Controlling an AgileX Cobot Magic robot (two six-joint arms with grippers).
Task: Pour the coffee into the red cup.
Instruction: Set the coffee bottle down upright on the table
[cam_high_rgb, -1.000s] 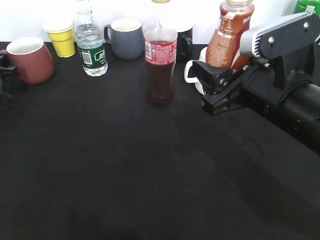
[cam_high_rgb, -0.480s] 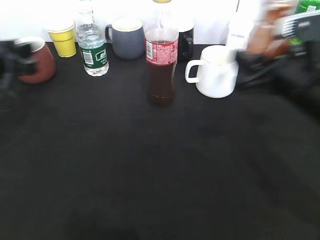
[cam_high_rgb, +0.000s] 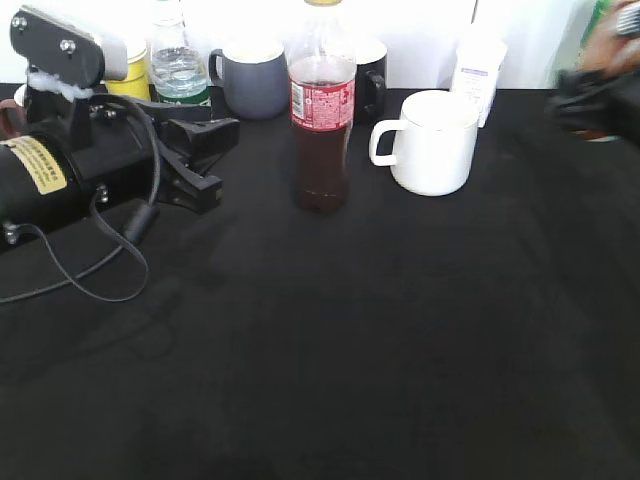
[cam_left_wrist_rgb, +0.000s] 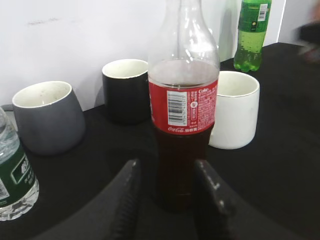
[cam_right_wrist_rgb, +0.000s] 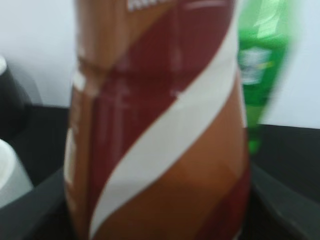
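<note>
Covering the worktop, a matte black cloth (cam_high_rgb: 400, 330) meets a white wall. Left gripper (cam_left_wrist_rgb: 167, 200) gapes empty before the cola bottle (cam_left_wrist_rgb: 183, 115). Right gripper clamps the glossy coffee (cam_right_wrist_rgb: 160, 130) at the far right edge.

The near half of the black table (cam_high_rgb: 330, 380) is open cloth, wide enough for either arm to sweep across. Obstacles crowd the far edge. A tall cola bottle (cam_high_rgb: 321, 105) stands alone near the middle, directly ahead of the left gripper (cam_high_rgb: 205, 160), whose open fingers frame its base in the left wrist view. A white mug (cam_high_rgb: 430, 142) sits to its right, with clear cloth between them. Behind stand a grey-blue mug (cam_high_rgb: 250, 77), a black mug (cam_left_wrist_rgb: 123, 90), a water bottle (cam_high_rgb: 178, 68) and a yellow cup (cam_high_rgb: 138, 82). A green soda bottle (cam_left_wrist_rgb: 252, 32) stands far right, near the blurred right arm (cam_high_rgb: 598, 95).
</note>
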